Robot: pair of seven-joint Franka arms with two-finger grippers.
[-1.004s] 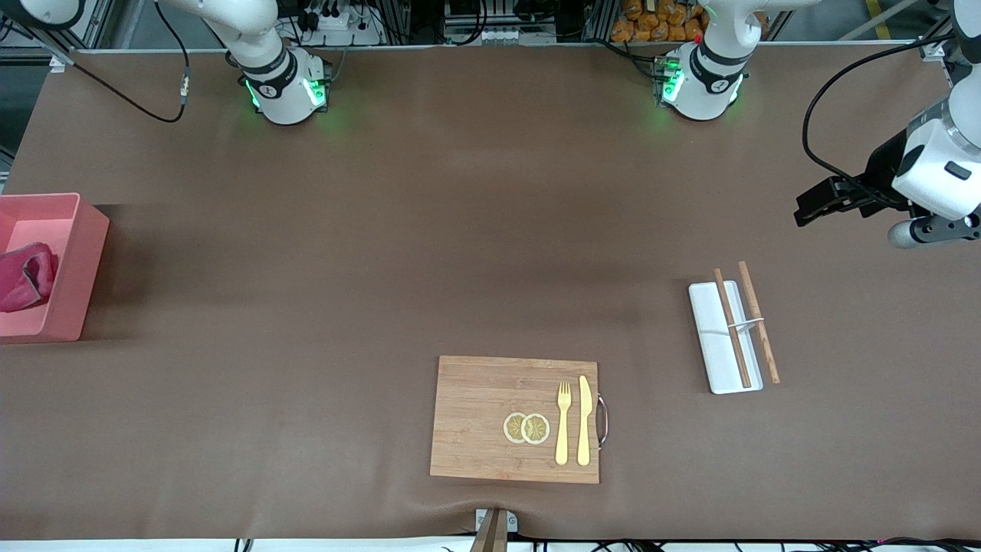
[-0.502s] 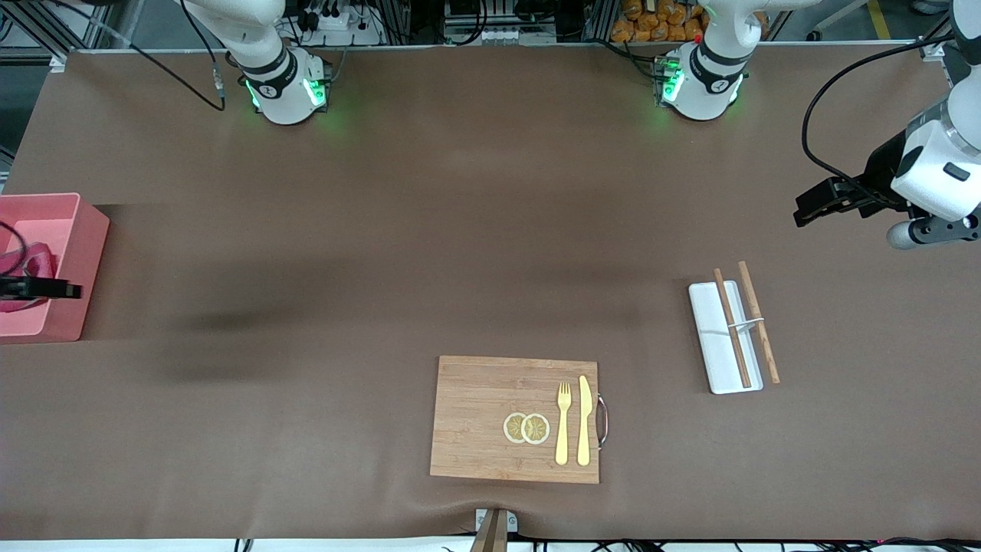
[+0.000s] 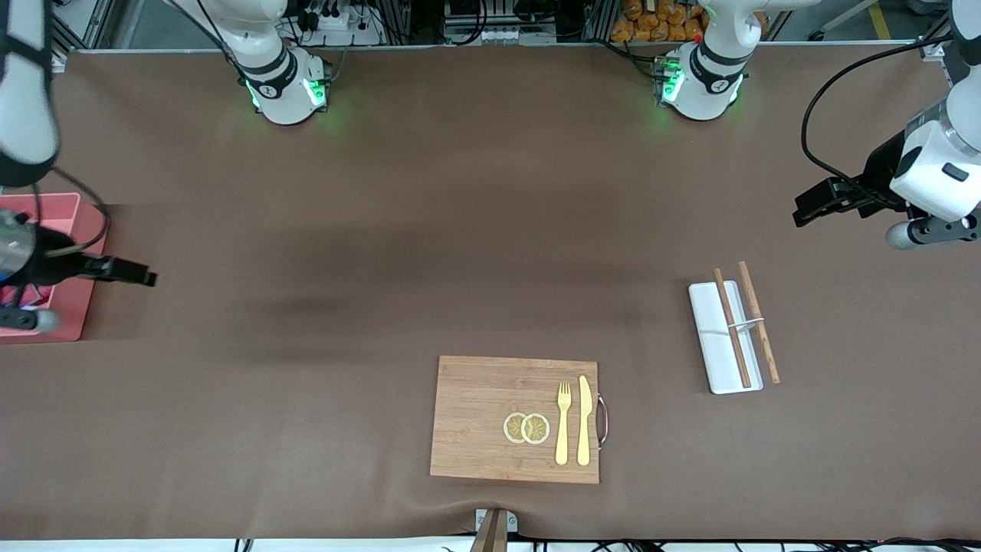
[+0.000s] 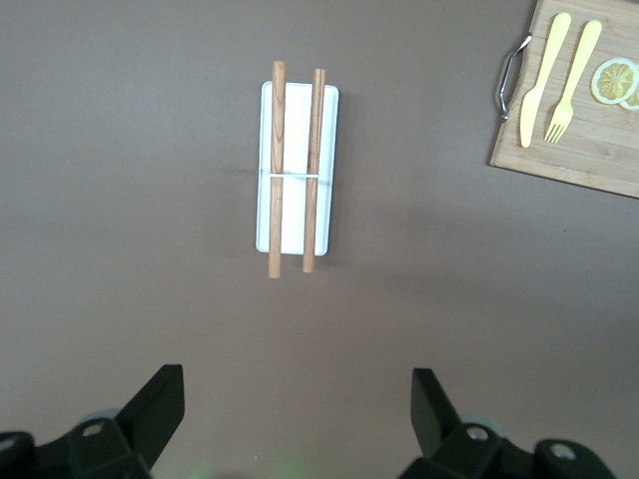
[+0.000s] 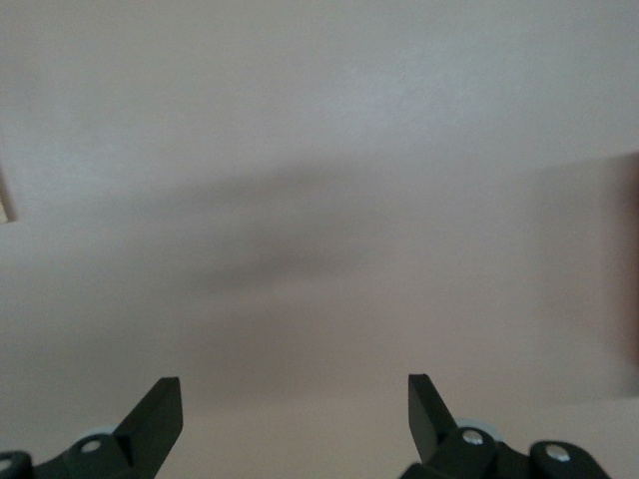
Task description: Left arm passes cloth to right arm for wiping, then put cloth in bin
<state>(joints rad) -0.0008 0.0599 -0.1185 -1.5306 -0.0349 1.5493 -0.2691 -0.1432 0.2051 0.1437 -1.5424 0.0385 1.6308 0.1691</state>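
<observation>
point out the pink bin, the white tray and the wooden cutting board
salmon-pink rectangular plastic bin point(image 3: 77, 310): front view, its outer wall
white rectangular tray point(image 3: 713, 353): front view, bare floor
wooden cutting board point(image 3: 475, 414): front view, bare top surface

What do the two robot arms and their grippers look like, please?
Both arms are glossy white with rounded links and black joint bands. Each base glows green, the left arm's base and the right arm's base. Black cables hang along both arms. The left gripper and right gripper are black with two angular fingers.
</observation>
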